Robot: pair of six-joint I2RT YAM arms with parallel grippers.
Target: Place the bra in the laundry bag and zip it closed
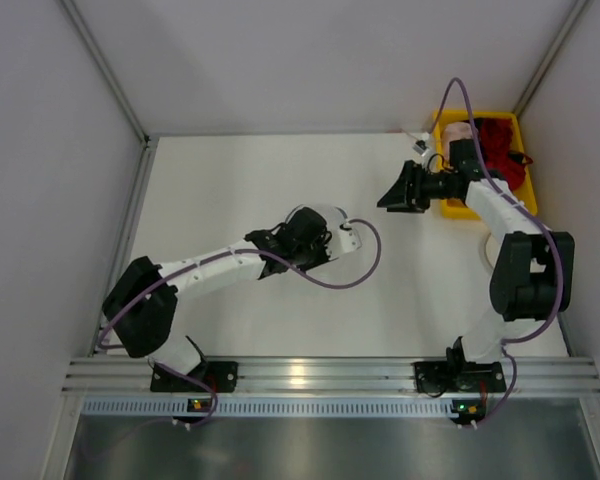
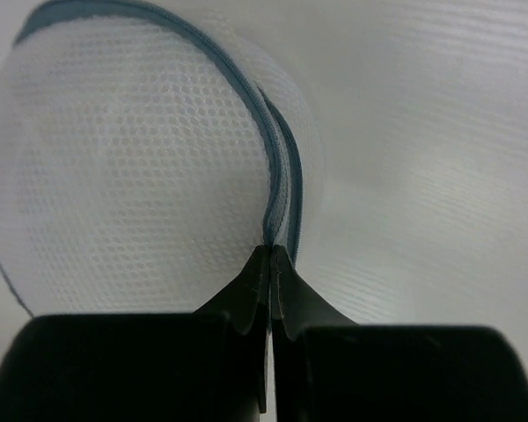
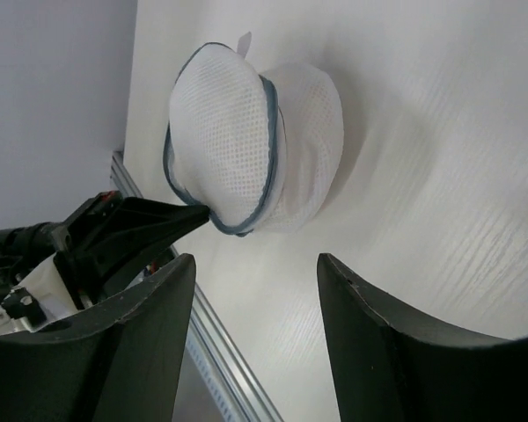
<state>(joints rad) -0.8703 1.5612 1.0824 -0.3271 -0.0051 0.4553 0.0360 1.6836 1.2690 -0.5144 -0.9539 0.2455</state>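
The laundry bag [image 1: 332,218] is a round pouch of white mesh with a blue-grey rim, bulging at mid-table. It also shows in the left wrist view [image 2: 132,176] and the right wrist view [image 3: 238,141]. My left gripper [image 1: 315,238] is shut on the bag's rim seam [image 2: 278,202], fingertips pinched together [image 2: 273,252]; its tip shows in the right wrist view [image 3: 198,215]. My right gripper [image 1: 388,198] is open and empty [image 3: 255,264], hovering right of the bag, apart from it. I cannot make out the bra as a separate thing.
A yellow bin [image 1: 448,128] at the back right holds a red garment [image 1: 500,145] and a pink garment [image 1: 460,130]. A pale round thing [image 1: 488,250] lies partly behind the right arm. Grey walls stand on both sides; a metal rail [image 1: 310,375] runs along the near edge.
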